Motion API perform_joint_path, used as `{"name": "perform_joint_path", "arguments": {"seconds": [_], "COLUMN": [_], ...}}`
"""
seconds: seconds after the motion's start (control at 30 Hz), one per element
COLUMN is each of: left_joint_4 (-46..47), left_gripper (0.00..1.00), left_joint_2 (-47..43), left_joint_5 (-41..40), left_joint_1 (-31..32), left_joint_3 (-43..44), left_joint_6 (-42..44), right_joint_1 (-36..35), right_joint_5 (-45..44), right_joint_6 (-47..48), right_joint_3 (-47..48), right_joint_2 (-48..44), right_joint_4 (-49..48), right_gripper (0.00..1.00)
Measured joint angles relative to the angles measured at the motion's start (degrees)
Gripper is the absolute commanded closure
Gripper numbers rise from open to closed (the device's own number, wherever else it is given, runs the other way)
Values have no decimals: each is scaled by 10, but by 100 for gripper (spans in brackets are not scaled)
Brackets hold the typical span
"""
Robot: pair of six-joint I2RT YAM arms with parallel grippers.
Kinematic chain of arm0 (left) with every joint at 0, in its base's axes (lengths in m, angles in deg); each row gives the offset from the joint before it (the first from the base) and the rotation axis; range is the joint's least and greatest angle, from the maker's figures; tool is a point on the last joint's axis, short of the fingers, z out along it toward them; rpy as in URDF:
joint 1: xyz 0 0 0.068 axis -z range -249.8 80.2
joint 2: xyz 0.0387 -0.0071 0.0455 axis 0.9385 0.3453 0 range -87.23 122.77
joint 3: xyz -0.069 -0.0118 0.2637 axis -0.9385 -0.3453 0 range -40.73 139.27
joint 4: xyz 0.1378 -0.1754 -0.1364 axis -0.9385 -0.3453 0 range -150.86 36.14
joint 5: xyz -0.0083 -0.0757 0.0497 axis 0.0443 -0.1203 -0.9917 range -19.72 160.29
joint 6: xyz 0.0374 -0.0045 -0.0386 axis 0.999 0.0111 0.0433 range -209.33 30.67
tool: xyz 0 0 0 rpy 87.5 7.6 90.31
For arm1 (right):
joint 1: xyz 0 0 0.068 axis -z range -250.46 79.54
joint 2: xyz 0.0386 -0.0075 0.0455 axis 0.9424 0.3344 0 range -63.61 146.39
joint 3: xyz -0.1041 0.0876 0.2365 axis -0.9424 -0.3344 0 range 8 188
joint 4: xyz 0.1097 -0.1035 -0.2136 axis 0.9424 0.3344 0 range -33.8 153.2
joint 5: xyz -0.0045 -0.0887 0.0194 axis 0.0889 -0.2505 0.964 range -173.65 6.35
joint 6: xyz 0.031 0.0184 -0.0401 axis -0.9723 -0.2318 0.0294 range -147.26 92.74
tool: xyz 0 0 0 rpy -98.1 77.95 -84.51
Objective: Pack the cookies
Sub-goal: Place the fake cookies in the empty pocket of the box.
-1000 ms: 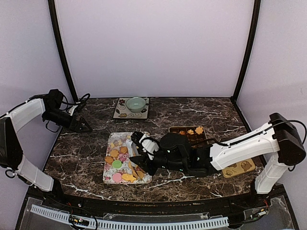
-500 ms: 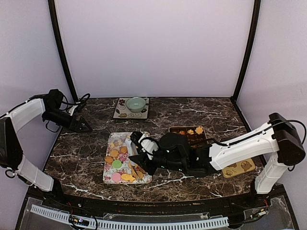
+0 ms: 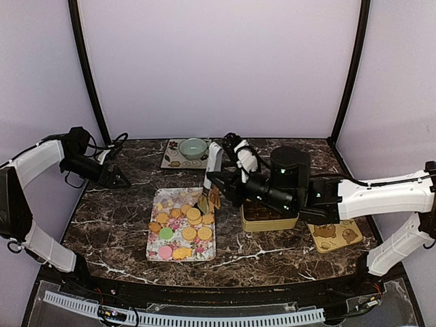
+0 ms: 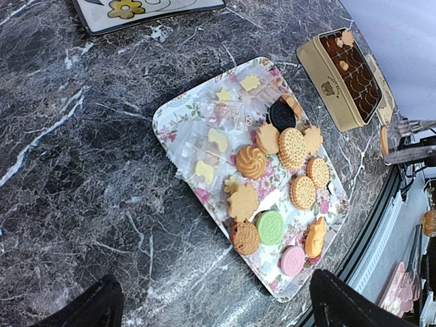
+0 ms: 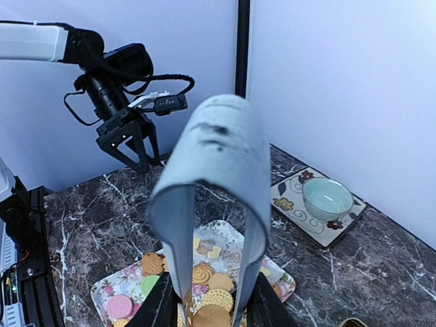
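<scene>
right gripper (image 3: 216,185) hangs over the far-right corner of the floral tray (image 4: 167,116), fingers clamped on a pale bent strip (image 5: 225,136) – tongs-like, with the bend away from the fingers. cookies (image 4: 293,146) are mostly on the tray, some under clear plastic. a few sit in the gold tin (image 4: 327,71) just right of it. left gripper (image 3: 121,178) is spread wide at the table's (image 3: 122,225) left edge — holding nothing, well apart from the tray.

white links (image 3: 381,194), black joints (image 3: 289,169), looped cables (image 3: 117,140), black left end effector (image 3: 121,181)
</scene>
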Motion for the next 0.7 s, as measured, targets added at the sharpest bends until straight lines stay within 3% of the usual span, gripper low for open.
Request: {"name": "perform_joint_path", "arguments": {"seconds": [0.13, 0.43, 0.7], "left_joint_4": [0, 0, 0], "left_gripper": [2, 2, 2], "left_joint_2": [0, 0, 0], "left_joint_5": [0, 0, 0], "left_joint_1": [0, 0, 0], "left_joint_3": [0, 0, 0], "left_joint_6": [0, 0, 0], "right_joint_1": [39, 196, 254], "right_joint_5": [-12, -45, -45], "right_joint_6": [13, 26, 23], "right_joint_3": [-11, -125, -170], "right_joint_2": [-42, -138, -158], "right_joint_4": [4, 46, 61], "right_gripper": [77, 77, 75]}}
